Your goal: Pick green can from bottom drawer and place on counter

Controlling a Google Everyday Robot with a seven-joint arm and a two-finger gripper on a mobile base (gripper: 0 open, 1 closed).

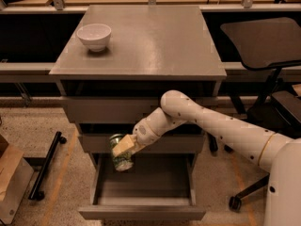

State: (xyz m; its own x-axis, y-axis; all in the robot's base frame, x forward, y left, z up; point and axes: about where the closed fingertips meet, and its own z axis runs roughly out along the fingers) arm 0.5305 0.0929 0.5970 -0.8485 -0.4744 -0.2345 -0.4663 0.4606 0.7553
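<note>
The green can hangs in my gripper, tilted, above the left rear part of the open bottom drawer. The gripper's pale fingers are shut around the can's upper half. My white arm reaches in from the right, across the front of the two upper drawers. The grey counter lies above, well higher than the can.
A white bowl stands on the counter's left side. A dark office chair stands to the right of the cabinet. A black wheeled bar and a cardboard box lie on the floor at the left.
</note>
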